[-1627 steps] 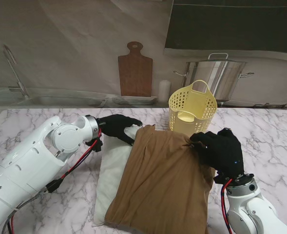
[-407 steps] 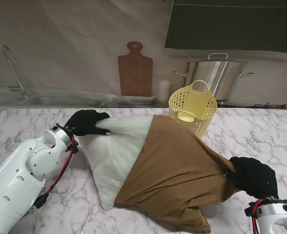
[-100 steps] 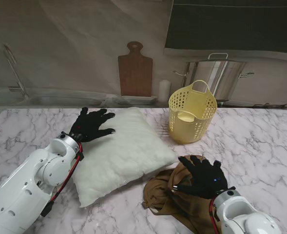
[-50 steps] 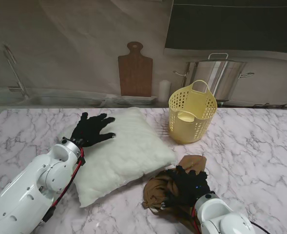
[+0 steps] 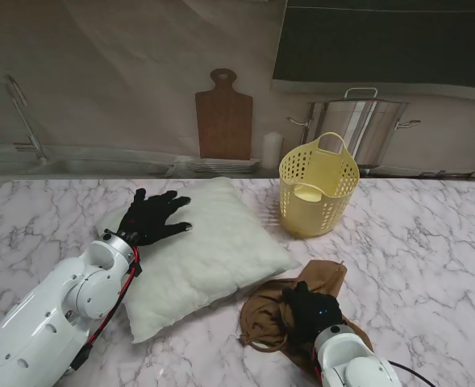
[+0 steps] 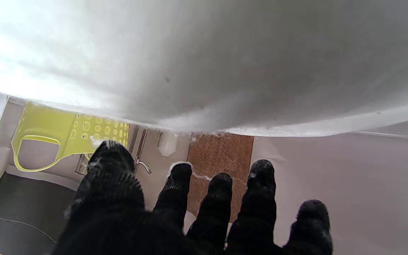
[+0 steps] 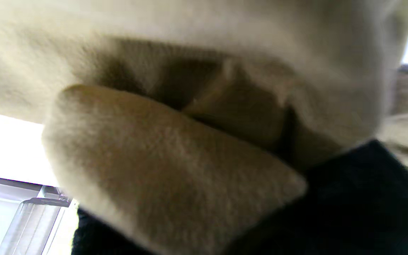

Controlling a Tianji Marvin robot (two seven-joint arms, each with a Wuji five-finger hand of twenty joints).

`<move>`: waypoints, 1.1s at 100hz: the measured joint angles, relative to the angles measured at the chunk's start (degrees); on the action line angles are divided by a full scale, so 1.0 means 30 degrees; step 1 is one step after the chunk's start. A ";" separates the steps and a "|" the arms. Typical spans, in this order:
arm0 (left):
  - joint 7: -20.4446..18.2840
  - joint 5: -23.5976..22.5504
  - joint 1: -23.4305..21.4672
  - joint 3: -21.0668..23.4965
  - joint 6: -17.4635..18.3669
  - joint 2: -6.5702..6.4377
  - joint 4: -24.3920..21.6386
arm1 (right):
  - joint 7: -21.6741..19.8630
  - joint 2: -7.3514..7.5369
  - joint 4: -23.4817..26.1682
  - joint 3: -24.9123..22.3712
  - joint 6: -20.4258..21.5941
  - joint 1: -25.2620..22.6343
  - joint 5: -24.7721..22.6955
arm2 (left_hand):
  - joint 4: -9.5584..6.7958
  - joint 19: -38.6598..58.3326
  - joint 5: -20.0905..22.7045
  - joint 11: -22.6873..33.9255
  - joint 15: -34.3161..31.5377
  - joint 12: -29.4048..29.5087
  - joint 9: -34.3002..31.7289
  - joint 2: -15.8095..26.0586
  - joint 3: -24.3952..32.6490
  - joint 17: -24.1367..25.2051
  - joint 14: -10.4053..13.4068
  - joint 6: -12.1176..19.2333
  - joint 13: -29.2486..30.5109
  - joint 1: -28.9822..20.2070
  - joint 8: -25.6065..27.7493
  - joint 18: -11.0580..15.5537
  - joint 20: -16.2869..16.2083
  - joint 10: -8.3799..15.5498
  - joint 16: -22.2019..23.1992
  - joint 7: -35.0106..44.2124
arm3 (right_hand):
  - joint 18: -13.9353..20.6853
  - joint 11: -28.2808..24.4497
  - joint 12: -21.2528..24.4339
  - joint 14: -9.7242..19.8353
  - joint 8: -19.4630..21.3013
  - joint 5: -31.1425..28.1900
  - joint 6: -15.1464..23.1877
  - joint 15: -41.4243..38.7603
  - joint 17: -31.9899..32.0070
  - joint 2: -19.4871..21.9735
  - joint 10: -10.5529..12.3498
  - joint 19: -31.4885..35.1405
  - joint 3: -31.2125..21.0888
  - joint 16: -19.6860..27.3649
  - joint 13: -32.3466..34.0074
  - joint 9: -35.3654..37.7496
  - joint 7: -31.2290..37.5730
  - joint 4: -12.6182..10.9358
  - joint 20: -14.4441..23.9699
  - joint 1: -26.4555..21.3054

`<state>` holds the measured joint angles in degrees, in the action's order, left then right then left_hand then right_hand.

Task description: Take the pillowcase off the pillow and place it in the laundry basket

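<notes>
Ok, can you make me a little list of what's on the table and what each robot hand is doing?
pillow: white, bare, lying on the table
pillowcase: brown, off the pillow, bunched up on the table
laundry basket: yellow, upright, nothing brown in it
left hand: fingers spread, resting on the pillow
right hand: closing on the pillowcase
step left: pillowcase into the laundry basket

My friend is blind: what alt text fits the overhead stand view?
A black-gloved right hand is closing on a crumpled brown pillowcase beside a bare white pillow, where the left hand rests. A yellow laundry basket stands behind.
</notes>
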<state>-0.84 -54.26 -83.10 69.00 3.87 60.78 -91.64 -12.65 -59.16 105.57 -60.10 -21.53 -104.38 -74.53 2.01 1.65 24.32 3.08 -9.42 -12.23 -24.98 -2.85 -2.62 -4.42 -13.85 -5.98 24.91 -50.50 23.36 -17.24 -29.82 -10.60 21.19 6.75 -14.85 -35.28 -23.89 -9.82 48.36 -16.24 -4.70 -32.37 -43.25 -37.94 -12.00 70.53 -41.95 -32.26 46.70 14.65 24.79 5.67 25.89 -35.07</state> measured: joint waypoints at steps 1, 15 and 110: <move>0.0005 -0.0007 -0.0010 0.0003 0.0002 0.0000 -0.0007 | 0.0047 0.0000 -0.0032 0.0030 -0.0023 0.0035 0.0042 | 0.0000 0.0000 0.0000 0.0000 0.0000 0.0000 0.0000 0.0000 0.0000 0.0000 0.0000 0.0000 0.0000 0.0000 0.0000 0.0000 0.0000 0.0000 0.0000 0.0000 | 0.0000 0.0000 0.0000 0.0000 0.0000 0.0000 0.0000 0.0000 0.0000 0.0000 0.0000 0.0000 0.0000 0.0000 0.0000 0.0000 0.0000 0.0000 0.0000 0.0000; 0.0060 -0.0099 -0.0056 0.0005 0.0019 0.0001 -0.0041 | 0.2172 -0.0058 -0.0764 0.0287 -0.0347 0.0247 0.1052 | -0.0001 0.0000 -0.0002 0.0000 0.0000 0.0000 0.0000 0.0000 0.0000 0.0001 0.0000 0.0000 0.0000 0.0000 0.0000 -0.0001 0.0000 -0.0003 0.0000 -0.0004 | 0.2145 -0.2324 -0.2527 0.2450 0.1423 -0.1900 0.2159 -0.4478 -0.2859 0.1148 0.0956 0.2371 -0.2537 -0.1160 0.3097 0.3484 0.3378 0.0209 0.0898 -0.2056; -0.0571 0.0628 -0.0301 0.0243 -0.0325 0.0008 -0.0326 | 0.5818 -0.0900 0.1368 -0.6089 0.2072 0.1216 -0.0915 | -0.0001 0.0000 -0.0002 0.0143 0.0000 -0.0210 -0.0664 0.0002 0.0000 0.0003 0.0000 -0.0002 0.0000 -0.0002 0.0000 -0.0203 -0.0045 -0.0022 0.0000 -0.0009 | 0.3018 -0.3828 -0.8081 0.3489 -0.0525 -0.7835 0.4427 -0.8101 -0.4966 0.0112 0.2084 0.4347 -0.4853 -0.2586 0.5651 0.9837 0.8362 0.2341 0.1728 -0.3785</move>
<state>-2.56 -52.37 -84.00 69.73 2.90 60.81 -92.62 4.80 -61.86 109.68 -78.37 -15.32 -100.74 -77.27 2.00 1.65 24.31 3.51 -9.42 -12.87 -26.97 -2.84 -2.61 -4.41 -13.85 -5.98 24.91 -50.51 23.36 -17.85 -29.95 -10.67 21.19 6.73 -5.80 -46.77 -48.13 0.65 46.78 -39.74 8.58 -56.67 -58.14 -37.61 -5.75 83.57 -56.51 -40.02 63.65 44.17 49.88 12.70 31.07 -46.43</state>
